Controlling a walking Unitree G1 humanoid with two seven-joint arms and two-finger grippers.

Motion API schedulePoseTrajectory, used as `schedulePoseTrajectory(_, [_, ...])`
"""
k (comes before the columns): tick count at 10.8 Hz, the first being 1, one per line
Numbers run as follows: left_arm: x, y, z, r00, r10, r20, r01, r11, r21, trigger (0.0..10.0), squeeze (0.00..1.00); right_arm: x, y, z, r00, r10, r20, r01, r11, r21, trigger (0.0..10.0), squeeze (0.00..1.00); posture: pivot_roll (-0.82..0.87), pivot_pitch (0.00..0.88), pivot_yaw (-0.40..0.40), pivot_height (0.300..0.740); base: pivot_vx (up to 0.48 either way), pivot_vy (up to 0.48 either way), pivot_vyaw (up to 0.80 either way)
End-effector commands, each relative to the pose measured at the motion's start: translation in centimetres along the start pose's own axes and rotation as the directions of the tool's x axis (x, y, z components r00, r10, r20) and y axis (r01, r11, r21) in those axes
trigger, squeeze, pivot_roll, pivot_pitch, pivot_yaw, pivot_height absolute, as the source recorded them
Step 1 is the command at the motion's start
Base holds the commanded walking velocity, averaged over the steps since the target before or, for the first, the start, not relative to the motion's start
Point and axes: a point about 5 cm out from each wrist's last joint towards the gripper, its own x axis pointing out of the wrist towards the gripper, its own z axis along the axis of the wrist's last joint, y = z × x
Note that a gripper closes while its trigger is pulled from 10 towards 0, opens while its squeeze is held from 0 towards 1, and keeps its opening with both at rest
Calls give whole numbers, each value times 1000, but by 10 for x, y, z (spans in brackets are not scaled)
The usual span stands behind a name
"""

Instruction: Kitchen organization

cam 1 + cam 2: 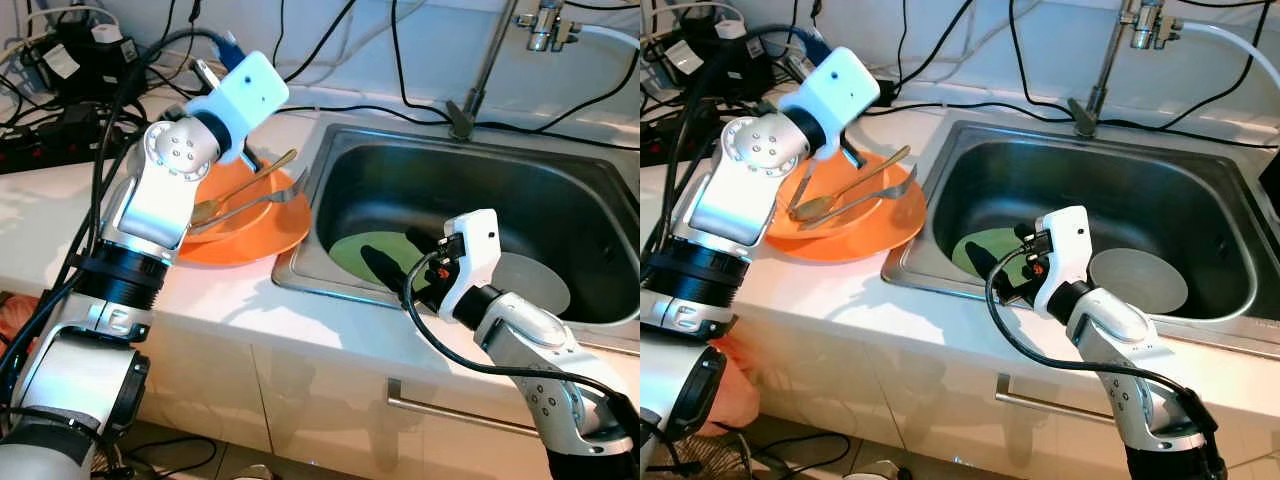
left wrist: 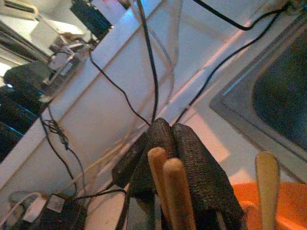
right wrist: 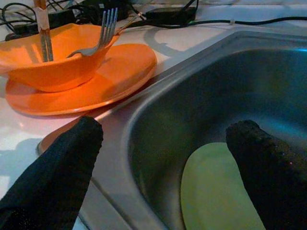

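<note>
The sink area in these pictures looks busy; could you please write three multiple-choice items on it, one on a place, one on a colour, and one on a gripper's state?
1. Where does the green plate lie?
A. Inside the sink
B. On the countertop
C. On the orange plate

2. What colour is the bowl that holds the fork?
A. White
B. Orange
C. Green

3. How does the right gripper stand?
A. Shut on the fork
B. Shut on the green plate
C. Open, holding nothing

Answers:
1. A, since the green plate rests on the sink's bottom beside a white plate.
2. B, since the right wrist view shows the fork leaning in an orange bowl that sits on an orange plate.
3. C, since its two black fingers are spread wide apart over the sink's rim with nothing between them.
</note>
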Motion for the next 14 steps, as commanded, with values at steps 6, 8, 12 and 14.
schedulePoseTrajectory(6, [3,13,12,981,165,100,-166,986,5,0,0,4,-1,1,1000,-9,8,9,1000,-17,10000,0,60,0,-9,740,0,0,0])
schedulePoseTrajectory(8, [-5,39,46,872,391,293,-415,909,23,0,0,5,-1,1,1000,-7,12,7,1000,-16,10000,0,63,0,-9,740,0,0,0])
schedulePoseTrajectory(12, [-28,60,102,564,577,591,-674,735,-74,0,0,9,1,1,1000,-2,20,2,1000,-13,10000,0,69,0,-6,740,0,0,0])
schedulePoseTrajectory(14, [-35,51,124,400,591,700,-660,716,-228,0,0,11,1,1,1000,-1,27,1,1000,-9,10000,0,69,0,1,740,0,0,0])
